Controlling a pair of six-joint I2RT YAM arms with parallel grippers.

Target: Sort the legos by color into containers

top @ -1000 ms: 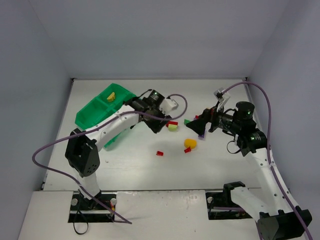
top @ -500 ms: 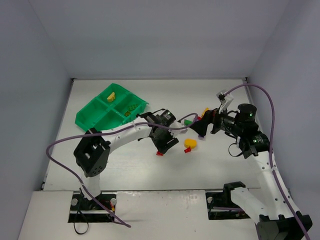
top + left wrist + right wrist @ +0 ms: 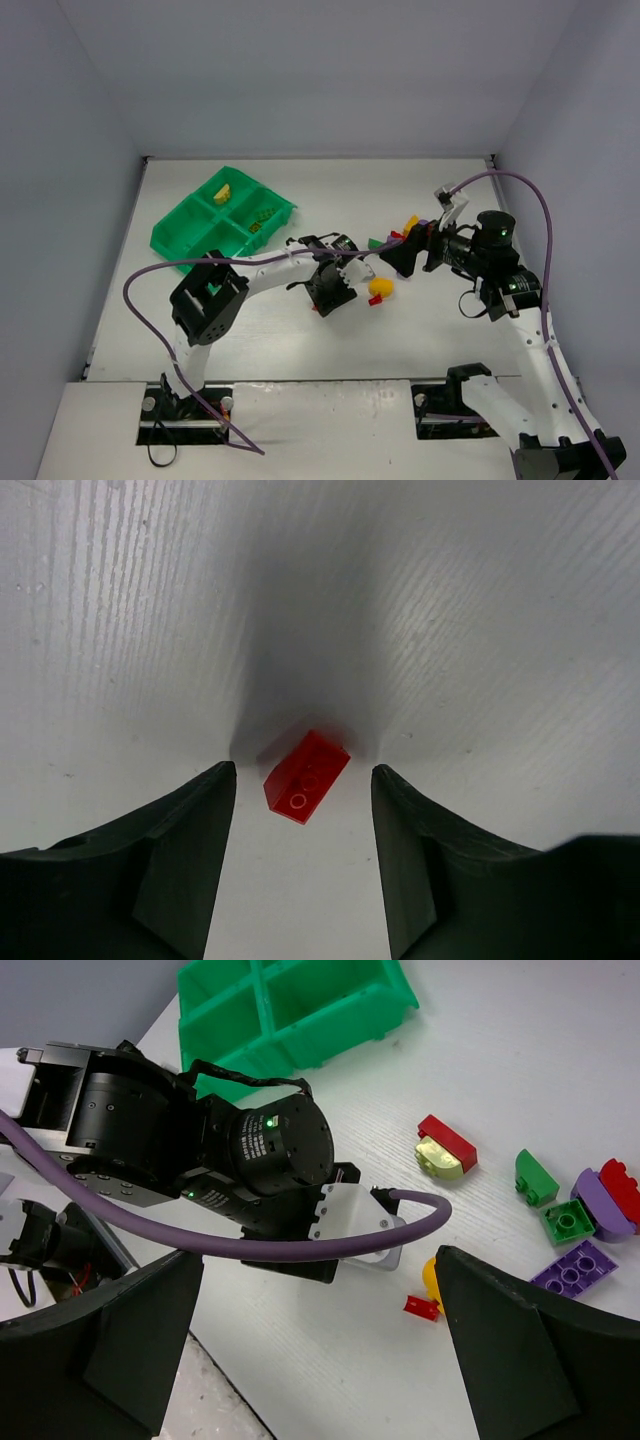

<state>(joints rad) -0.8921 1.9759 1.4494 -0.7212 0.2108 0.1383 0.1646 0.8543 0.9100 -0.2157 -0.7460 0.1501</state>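
Reaching low with left black fingers (image 3: 185, 870) parted, pointing straight down; hovering higher with right black fingers (image 3: 520, 1360) spread wide.

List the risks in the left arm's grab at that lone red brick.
1. The red brick lies skewed between the left gripper's open fingers, so closing on it may twist it or squirt it out.
2. The right gripper hangs open close to the left arm's purple cable. If either arm moves, it could snag the cable or scatter the nearby brick pile.
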